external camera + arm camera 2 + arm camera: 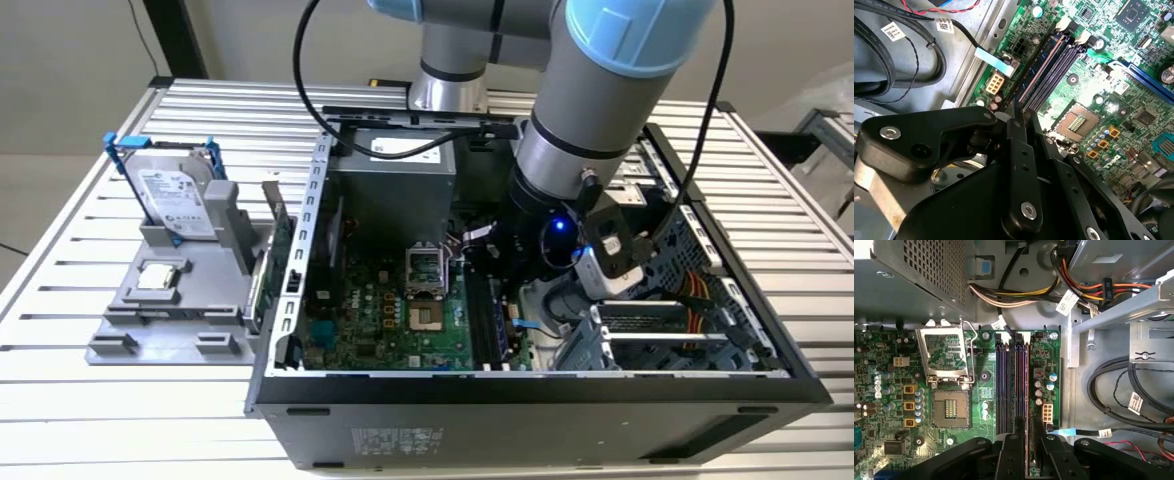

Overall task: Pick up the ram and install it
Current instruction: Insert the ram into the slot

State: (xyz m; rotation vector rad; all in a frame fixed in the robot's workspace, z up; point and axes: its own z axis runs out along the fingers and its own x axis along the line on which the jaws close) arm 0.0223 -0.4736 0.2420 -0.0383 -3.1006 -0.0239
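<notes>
The open computer case (pixel 534 390) is lying on its side on the slatted metal table (pixel 80 400), and the grey and blue arm (pixel 601 110) is reaching down into it from above. Inside the case the green motherboard (pixel 884 405) is facing up, with the empty processor socket (pixel 949 407) under its raised metal frame and, just beside it, the row of dark memory slots (pixel 1004 385). At the exterior view's left a grey holder (pixel 160 310) is standing on the table, carrying the silver hard drive (pixel 174 195) in its blue frame and a small square silver chip (pixel 160 277).

The gripper (pixel 1029 450) is hovering just over the middle of the memory slots, with its black fingers (pixel 1011 460) drawn close together. In the first wrist view the ram (pixel 1028 390) is standing on edge between them as a thin strip, running along the slot nearest the board's edge and appearing to sit down in it. In the second wrist view its thin top edge (pixel 1036 72) is leading away from the black fingertips (pixel 1021 165) along the same slot. Whether the fingers are actually pressing on the stick, I cannot tell.
</notes>
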